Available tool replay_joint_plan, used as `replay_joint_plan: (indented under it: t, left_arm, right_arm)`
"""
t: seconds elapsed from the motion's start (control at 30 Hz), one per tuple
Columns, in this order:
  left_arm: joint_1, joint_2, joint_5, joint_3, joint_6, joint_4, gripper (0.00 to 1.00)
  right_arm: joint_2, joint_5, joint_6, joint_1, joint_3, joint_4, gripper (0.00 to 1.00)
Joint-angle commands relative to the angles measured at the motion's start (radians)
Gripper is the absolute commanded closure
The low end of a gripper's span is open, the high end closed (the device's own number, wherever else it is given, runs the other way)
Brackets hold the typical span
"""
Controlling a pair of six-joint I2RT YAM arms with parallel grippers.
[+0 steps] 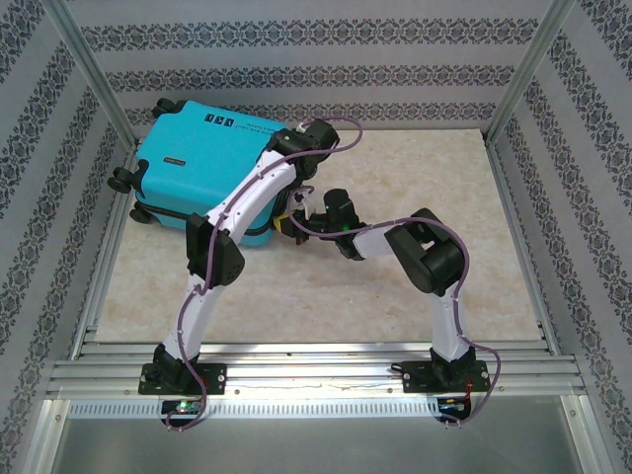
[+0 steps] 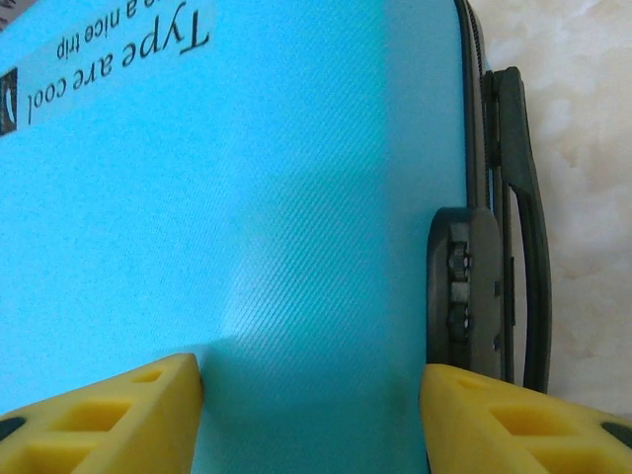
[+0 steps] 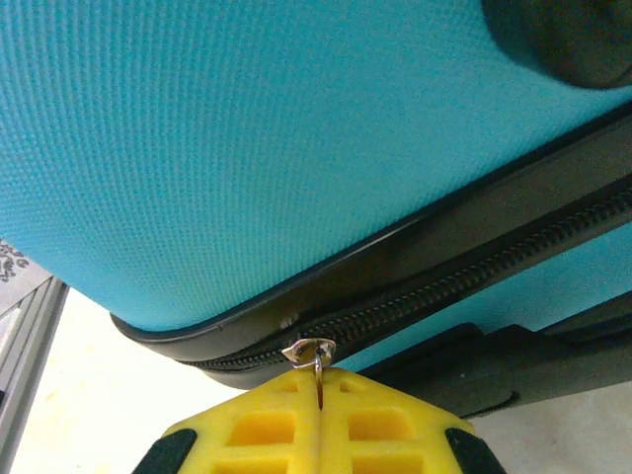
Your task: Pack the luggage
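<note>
In the top view, the luggage is seen closed and laid flat on the desk. Its wheels are turned away from the right claw. That claw is set against the black zipper band at the near right corner of the luggage, so the turquoise shell lies just beyond it and to its left. The left arm is stretched across the right part of the shell, with its wrist raised over the far right corner.

In the left wrist view, the left claw is seen open. Its yellow fingers are spread wide and nothing is clasped between them. The flat turquoise face of the luggage is spread close below and ahead of the claw. A printed label is seen ahead to the left. A lock and the black handle are seen just ahead of the right finger, with bare desk beyond them.

In the right wrist view, the right claw is seen closed, with the metal zipper pull pinched between its fingertips. The zipper is seen running ahead and to the right of the claw. The turquoise shell is seen close above it, and a black part of the left arm at the upper right.
</note>
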Motion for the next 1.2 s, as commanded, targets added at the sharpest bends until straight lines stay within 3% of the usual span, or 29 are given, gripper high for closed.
replay_joint_plan:
  t: [0.0,0.27,0.57,0.83,0.93,1.17]
  left_arm:
    - [0.036,-0.028,0.204,-0.131,-0.020,-0.116,0.42]
    - [0.069,-0.147,0.333,-0.369,-0.012,0.015,0.44]
    - [0.084,-0.219,0.402,-0.539,-0.014,0.110,0.46]
    - [0.084,-0.273,0.477,-0.666,-0.011,0.191,0.48]
    - [0.084,-0.319,0.528,-0.755,-0.011,0.236,0.49]
    - [0.067,-0.493,0.645,-1.059,-0.057,0.341,0.51]
  right_arm:
    - [-0.027,0.132,0.001,-0.044,0.044,0.061,1.00]
    - [-0.021,0.338,0.051,-0.059,0.087,-0.032,1.00]
    - [0.070,0.274,0.073,-0.133,0.290,-0.143,1.00]
    - [0.209,0.125,0.097,-0.209,0.532,-0.232,1.00]
    - [0.197,0.064,0.088,-0.203,0.515,-0.207,1.00]
    - [0.099,0.045,0.058,-0.155,0.341,-0.125,1.00]
